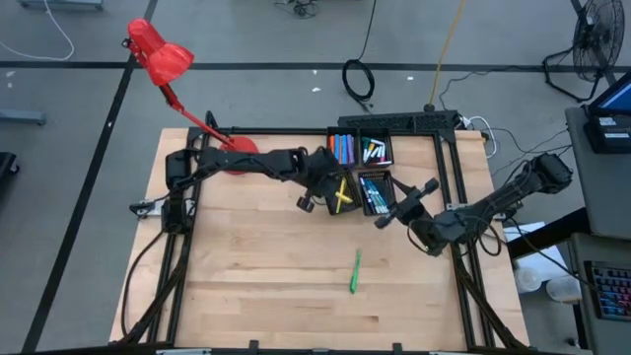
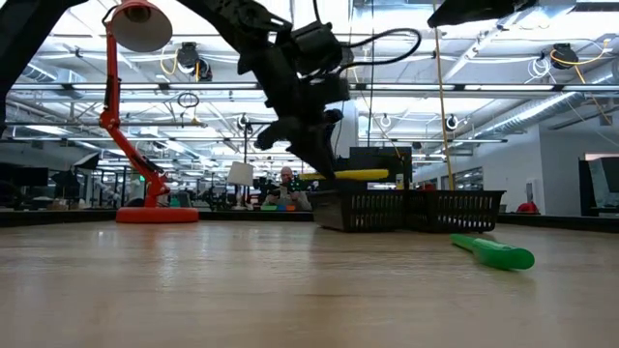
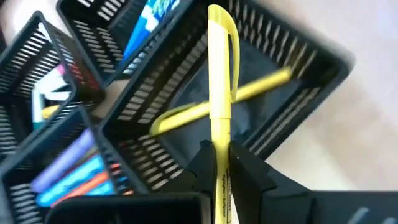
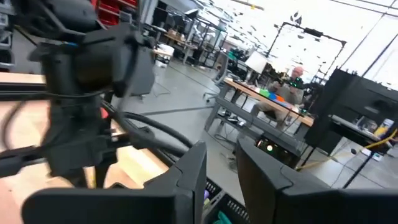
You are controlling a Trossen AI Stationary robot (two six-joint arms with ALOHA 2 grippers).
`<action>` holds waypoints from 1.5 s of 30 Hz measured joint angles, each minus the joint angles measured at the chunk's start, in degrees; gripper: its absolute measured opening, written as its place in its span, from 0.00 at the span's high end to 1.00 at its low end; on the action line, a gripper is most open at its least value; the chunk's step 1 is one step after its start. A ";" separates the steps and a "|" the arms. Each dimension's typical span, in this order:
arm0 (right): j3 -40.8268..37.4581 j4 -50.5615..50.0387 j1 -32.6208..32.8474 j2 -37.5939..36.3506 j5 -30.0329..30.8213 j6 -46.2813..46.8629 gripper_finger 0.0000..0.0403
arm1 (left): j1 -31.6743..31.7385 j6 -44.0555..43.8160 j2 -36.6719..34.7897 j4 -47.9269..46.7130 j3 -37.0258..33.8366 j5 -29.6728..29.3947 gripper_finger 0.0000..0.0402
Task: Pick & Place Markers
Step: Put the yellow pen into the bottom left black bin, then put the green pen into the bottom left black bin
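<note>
Above tray (image 3: 323,56) – yellow marker (image 3: 219,93) in left gripper (image 3: 221,163)

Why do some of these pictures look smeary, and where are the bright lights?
In the left wrist view the black mesh tray looks smeared, while the yellow marker pinched by the left gripper stays fairly crisp. In the right wrist view the nearby dark arm is streaky and the right gripper is blurry. In the low view bright ceiling lights glare, so the left arm looks like a dark shadow.
</note>
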 joint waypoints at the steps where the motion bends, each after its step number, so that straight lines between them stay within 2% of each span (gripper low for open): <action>1: 0.00 0.00 0.05 0.00 0.00 -0.16 0.81 | 0.11 2.49 0.00 0.10 -0.31 -0.06 0.93; 4: 0.02 0.04 0.10 0.00 -0.02 -0.16 0.81 | -0.23 8.86 0.00 0.71 -0.99 -0.19 0.91; 7: 0.02 0.04 0.02 0.00 0.05 -0.18 0.81 | -0.64 10.13 0.00 2.98 -1.43 0.10 0.84; 16: 0.04 0.04 0.02 0.00 0.07 -0.18 0.81 | -0.73 8.24 0.00 6.08 -1.47 -2.15 0.65; 19: 0.04 0.04 0.27 -0.01 0.12 -0.20 0.81 | -1.37 0.51 -0.11 6.06 -1.47 -3.61 0.62; 24: 0.04 0.18 1.34 -0.02 0.15 -1.20 0.81 | -6.96 -16.67 -1.22 6.01 -1.47 2.79 0.63; 27: 0.04 1.73 1.48 -0.02 0.17 -2.55 0.81 | -13.04 -23.82 -0.56 9.18 -1.47 3.49 0.64; 28: 0.04 2.25 1.48 -0.02 0.17 -2.64 0.81 | -15.33 -23.21 -0.35 9.94 -1.47 2.80 0.65; 32: 0.09 3.20 1.48 -0.02 0.18 -2.74 0.81 | -25.48 -11.18 2.31 14.08 -1.56 -2.23 0.67; 34: 0.13 3.65 1.48 -0.06 0.17 -2.74 0.81 | -29.18 -10.02 4.14 21.15 -1.56 -4.29 0.66; 39: 0.13 4.37 1.53 -0.07 0.40 -3.51 0.81 | -30.35 -12.52 8.86 33.45 -1.40 -1.46 0.63; 43: 0.13 4.37 1.94 -0.07 0.18 -3.30 0.81 | -28.19 -18.99 12.53 37.49 -1.40 5.15 0.62; 45: 0.13 4.41 2.18 -0.07 0.24 -3.29 0.81 | -26.79 -21.92 14.20 38.17 -1.26 6.31 0.64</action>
